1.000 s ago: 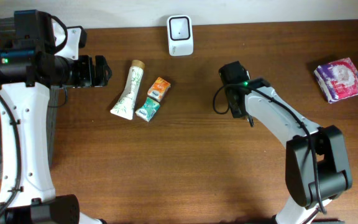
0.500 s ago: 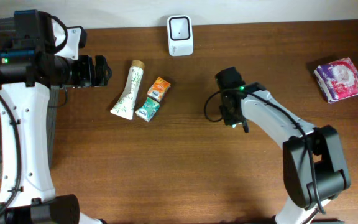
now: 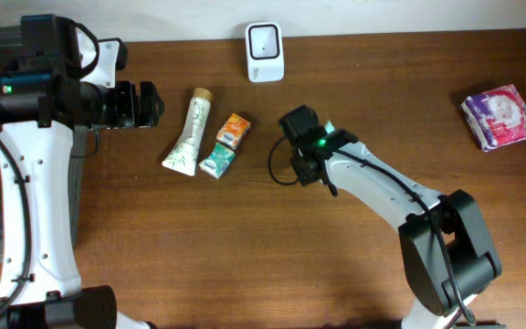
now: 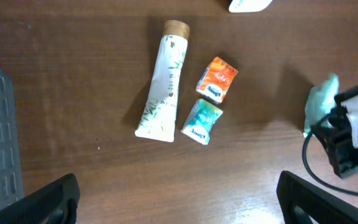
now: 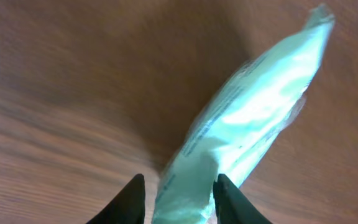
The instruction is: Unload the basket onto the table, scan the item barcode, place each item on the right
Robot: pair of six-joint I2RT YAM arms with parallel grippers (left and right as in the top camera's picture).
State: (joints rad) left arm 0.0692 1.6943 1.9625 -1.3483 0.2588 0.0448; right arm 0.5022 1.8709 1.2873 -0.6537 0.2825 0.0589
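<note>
Overhead: right arm (image 3: 382, 183) far leftward, pale-green packet (image 5: 253, 112) between jaws.

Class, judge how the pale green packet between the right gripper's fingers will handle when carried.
The packet looks like thin crinkled film, so probably floppy and light. Its glossy surface may slip in the right gripper. Pinched at one end, it could sag.

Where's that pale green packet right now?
The pale green packet is pinched in the right gripper over the table, right of the orange pack and below the white scanner in the overhead view.
</note>
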